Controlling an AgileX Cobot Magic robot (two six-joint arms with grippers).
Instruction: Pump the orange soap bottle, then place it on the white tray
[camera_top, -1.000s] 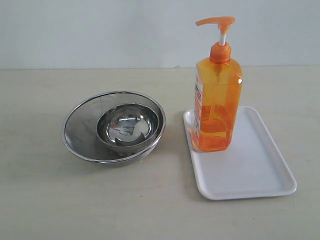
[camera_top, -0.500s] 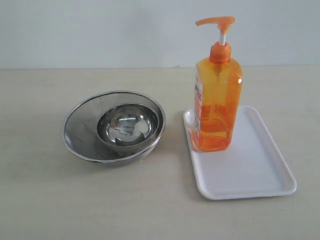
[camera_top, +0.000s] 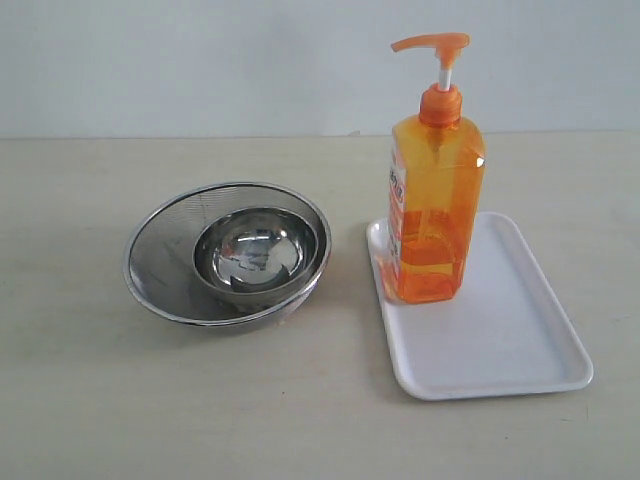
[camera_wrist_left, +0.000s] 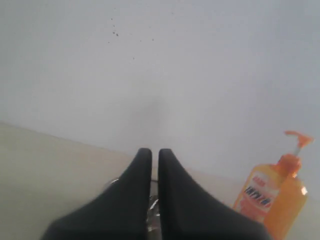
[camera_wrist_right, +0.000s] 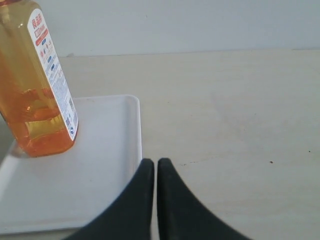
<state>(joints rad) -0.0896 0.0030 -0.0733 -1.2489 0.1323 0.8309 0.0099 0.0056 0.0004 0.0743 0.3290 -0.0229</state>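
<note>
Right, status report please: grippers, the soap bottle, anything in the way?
Left gripper shut, empty. Right gripper shut, empty. Orange soap bottle upright on white tray, no gripper on it. Nested steel bowls beside tray, apart from it.

The orange soap bottle (camera_wrist_right: 35, 95) is seen standing upright on the white tray (camera_wrist_right: 100, 165), toward one end, with its white label with red and blue print turned to the camera. The right gripper (camera_wrist_right: 152, 161) is held empty, jaws pressed together, up in the air, back from the tray.
</note>
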